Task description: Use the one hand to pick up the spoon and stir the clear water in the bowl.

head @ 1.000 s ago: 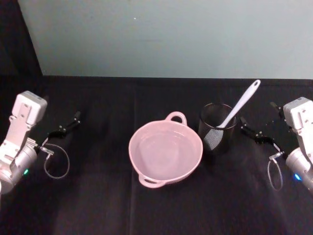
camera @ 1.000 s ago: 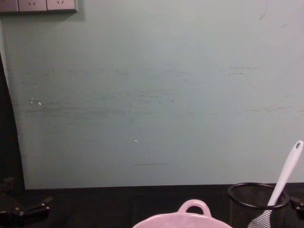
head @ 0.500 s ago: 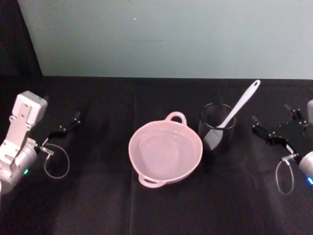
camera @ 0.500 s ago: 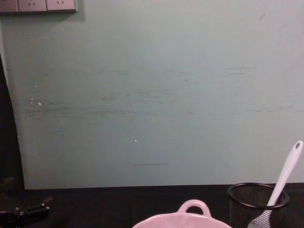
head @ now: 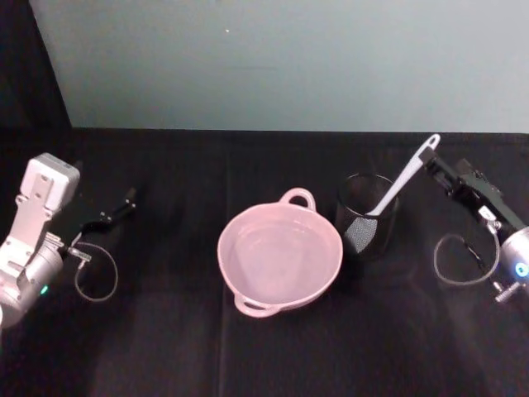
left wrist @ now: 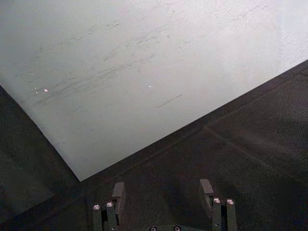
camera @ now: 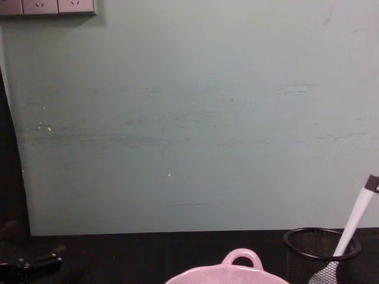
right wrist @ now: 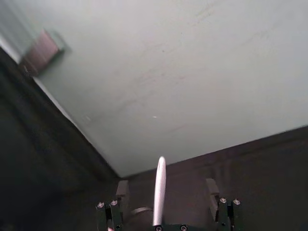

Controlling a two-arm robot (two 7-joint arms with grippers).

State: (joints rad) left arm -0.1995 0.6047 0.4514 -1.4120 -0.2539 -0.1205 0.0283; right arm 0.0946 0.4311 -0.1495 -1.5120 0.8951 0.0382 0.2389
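The pale pink bowl (head: 279, 252) sits mid-table with clear water in it; its rim and loop handle show in the chest view (camera: 240, 266). To its right stands a black mesh cup (head: 366, 217) holding the white spoon (head: 401, 182), head down and handle leaning up to the right. My right gripper (head: 431, 164) is at the handle's top end. In the right wrist view the spoon handle (right wrist: 159, 192) stands between the open fingers (right wrist: 122, 189), and I cannot tell if they touch it. My left gripper (head: 116, 211) rests open at the far left.
A pale green wall (head: 281, 58) closes off the back of the black table (head: 165, 331). The mesh cup (camera: 323, 251) stands close against the bowl's right side. The right arm's grey cable (head: 455, 260) loops over the table to the right of the cup.
My right arm has swung in from the far right and turned, bringing its open fingers to the top of the spoon handle. The left arm, bowl and cup have stayed still.
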